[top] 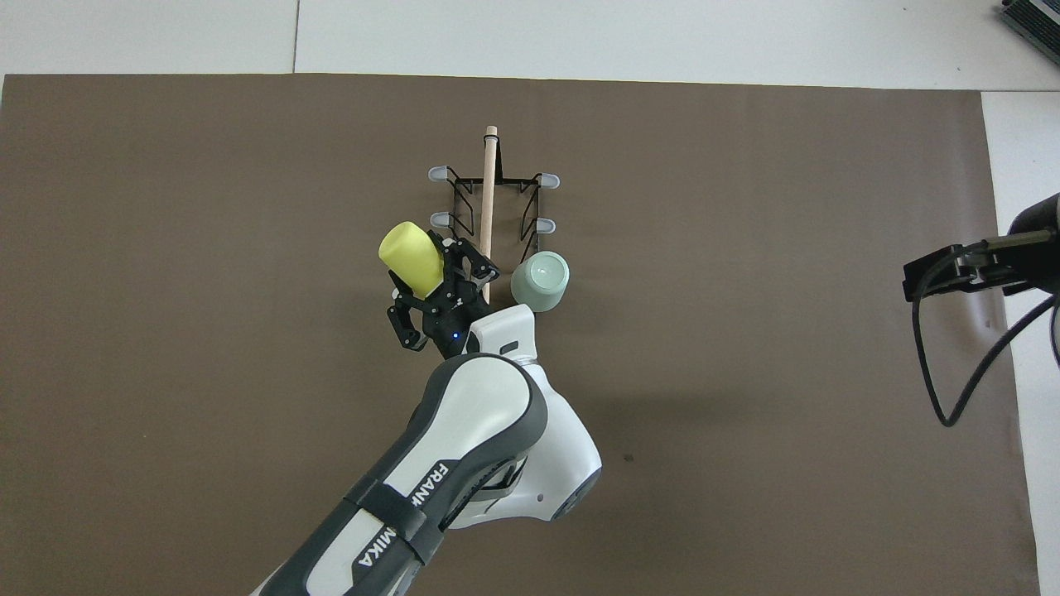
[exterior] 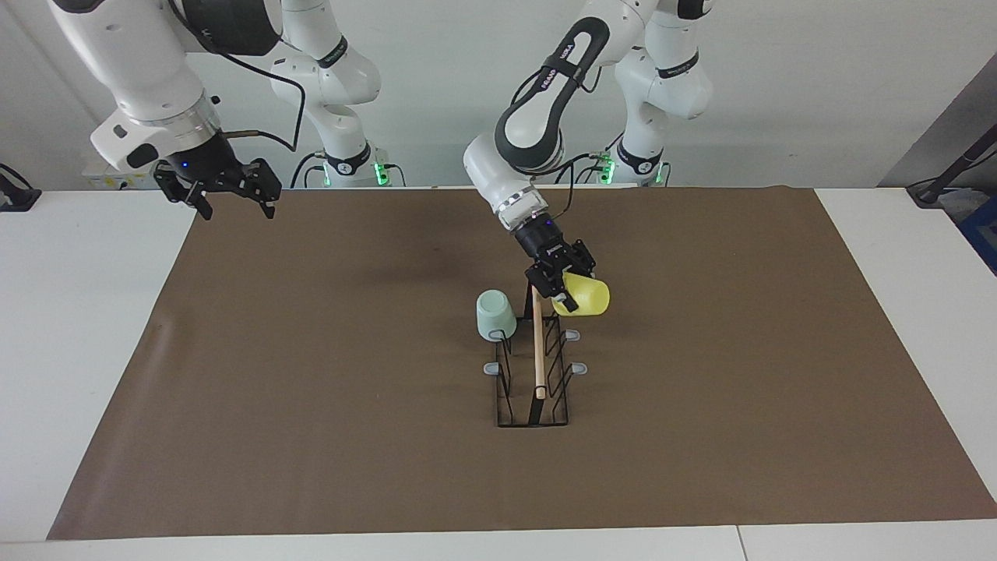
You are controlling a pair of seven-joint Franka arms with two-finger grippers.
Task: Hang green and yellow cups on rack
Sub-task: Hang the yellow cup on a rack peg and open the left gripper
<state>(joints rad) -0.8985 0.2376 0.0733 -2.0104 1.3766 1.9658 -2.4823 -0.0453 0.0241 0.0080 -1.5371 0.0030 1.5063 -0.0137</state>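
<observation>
The green cup (exterior: 495, 314) was found already hung, mouth down on a peg at the robots' end of the rack (exterior: 534, 366), on the side toward the right arm. The yellow cup (exterior: 586, 294) was not yet hung: the left gripper (exterior: 562, 290) held it clamped by the rim, tilted on its side, in the air over the rack's other row of pegs at the robots' end. Whether it touched a peg could not be told. The right gripper (exterior: 231, 196) waited with jaws wide and empty over the mat's right side. In my judgement, half the task was done; seating and releasing the yellow cup remained.
</observation>
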